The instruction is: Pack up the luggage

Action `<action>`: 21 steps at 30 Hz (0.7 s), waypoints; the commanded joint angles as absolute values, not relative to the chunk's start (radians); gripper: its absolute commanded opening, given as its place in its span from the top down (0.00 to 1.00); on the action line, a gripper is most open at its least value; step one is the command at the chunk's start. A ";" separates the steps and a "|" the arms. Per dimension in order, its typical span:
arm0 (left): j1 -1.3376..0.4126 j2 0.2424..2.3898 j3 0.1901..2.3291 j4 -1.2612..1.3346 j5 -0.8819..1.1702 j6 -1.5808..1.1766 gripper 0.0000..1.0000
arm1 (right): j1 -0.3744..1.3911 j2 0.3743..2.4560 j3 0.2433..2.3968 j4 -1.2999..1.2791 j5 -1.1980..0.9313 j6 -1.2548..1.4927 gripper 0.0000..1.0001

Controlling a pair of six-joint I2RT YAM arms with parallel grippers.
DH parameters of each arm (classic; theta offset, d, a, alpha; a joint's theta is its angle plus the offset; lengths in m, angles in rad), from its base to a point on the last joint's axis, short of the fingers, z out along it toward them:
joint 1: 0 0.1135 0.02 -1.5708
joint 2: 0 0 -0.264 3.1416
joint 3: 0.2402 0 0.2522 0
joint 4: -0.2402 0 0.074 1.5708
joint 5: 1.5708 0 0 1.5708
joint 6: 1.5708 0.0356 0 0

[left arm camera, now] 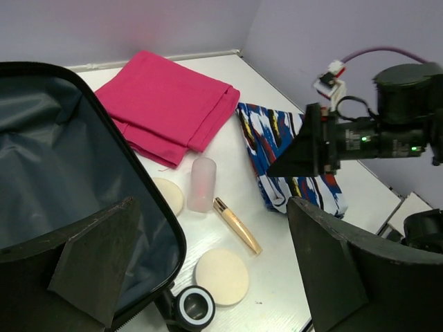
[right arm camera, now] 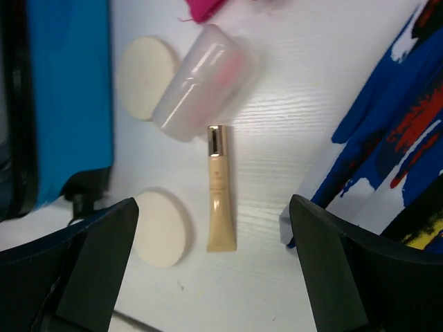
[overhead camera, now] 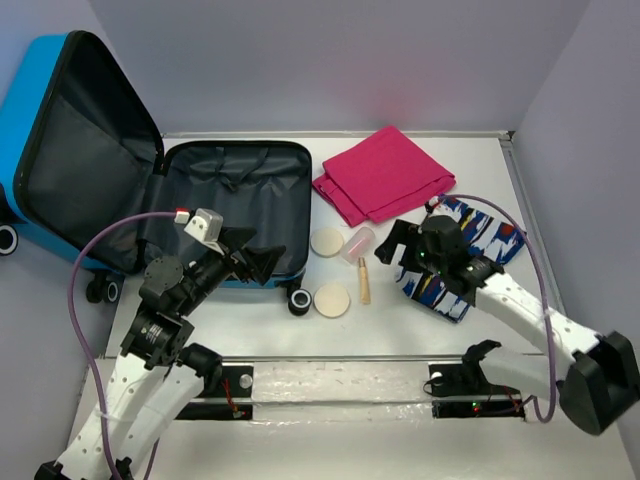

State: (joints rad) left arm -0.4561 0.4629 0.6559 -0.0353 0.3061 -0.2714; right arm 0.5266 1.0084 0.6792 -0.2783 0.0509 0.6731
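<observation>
The luggage [overhead camera: 235, 205] lies open at the left, its blue lid leaning up and its dark grey lining bare. My left gripper [overhead camera: 252, 252] hangs open over the luggage's near right corner [left arm camera: 62, 173], with nothing between its fingers [left arm camera: 104, 263]. To the right, my right gripper [overhead camera: 396, 256] is open above the table. In its wrist view it [right arm camera: 213, 207] straddles a gold tube [right arm camera: 220, 194] without touching it. Beside the tube lie a translucent bottle [right arm camera: 197, 83] and two round cream sponges [right arm camera: 144, 76] [right arm camera: 163, 228].
A folded pink cloth [overhead camera: 385, 175] lies at the back right. A blue, white and red patterned cloth [overhead camera: 470, 255] lies under the right arm. A black luggage wheel [left arm camera: 194, 308] sticks out near the closer sponge [left arm camera: 221, 277]. Walls close in the table's back and sides.
</observation>
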 commanded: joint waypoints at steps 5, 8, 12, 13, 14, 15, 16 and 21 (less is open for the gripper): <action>-0.445 0.471 0.703 0.002 0.301 -0.276 0.01 | 0.587 1.322 0.802 -0.048 0.247 0.785 0.08; -0.445 0.463 0.703 0.002 0.301 -0.275 0.01 | 0.609 1.432 0.834 -0.011 0.248 0.819 0.07; -0.446 0.445 0.703 0.002 0.299 -0.273 0.01 | 0.620 1.534 0.868 0.061 0.250 0.853 0.04; -0.446 0.443 0.703 0.002 0.299 -0.272 0.01 | 0.629 1.555 0.886 0.070 0.250 0.867 0.04; -0.448 0.442 0.703 0.002 0.298 -0.272 0.01 | 0.629 1.575 0.899 0.074 0.250 0.874 0.04; -0.449 0.440 0.703 0.003 0.298 -0.272 0.01 | 0.629 1.595 0.908 0.074 0.258 0.888 0.04; -0.452 0.436 0.701 0.002 0.295 -0.270 0.01 | 0.629 1.635 0.926 0.074 0.261 0.897 0.05; -0.463 0.428 0.703 -0.023 0.290 -0.268 0.01 | 0.629 1.709 0.948 0.080 0.299 0.950 0.16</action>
State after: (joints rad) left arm -0.4530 0.4419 0.6559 -0.0410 0.2939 -0.2714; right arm 0.6224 1.6733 0.9031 0.0170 0.2325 0.8886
